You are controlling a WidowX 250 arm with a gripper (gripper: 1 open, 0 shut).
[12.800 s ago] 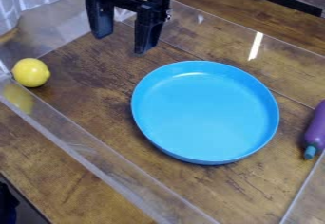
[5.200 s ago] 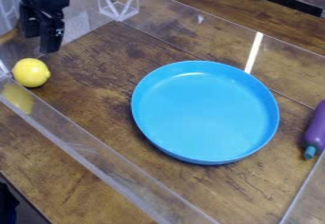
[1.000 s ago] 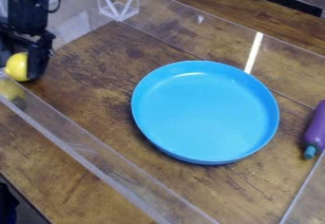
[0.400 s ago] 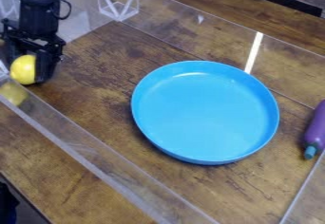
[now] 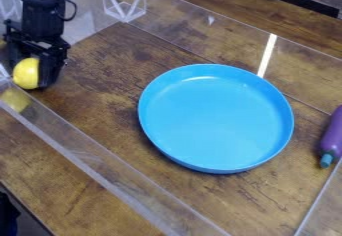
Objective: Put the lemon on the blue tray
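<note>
The lemon (image 5: 26,72) is a small bright-yellow fruit at the far left of the wooden table. My gripper (image 5: 30,70) reaches down from above and its black fingers (image 5: 51,64) stand on either side of the lemon, shut on it. Much of the lemon is hidden by the fingers. The blue tray (image 5: 217,116) is a large round shallow dish in the middle of the table, well to the right of the gripper, with nothing in it.
A purple elongated object (image 5: 330,136) lies at the right edge. A clear plastic wall (image 5: 94,170) runs along the table's front left side, and its reflection shows a yellow patch below the lemon.
The fingers were already around the lemon a second ago. The lemon sits in the same place in the gripper as before.
</note>
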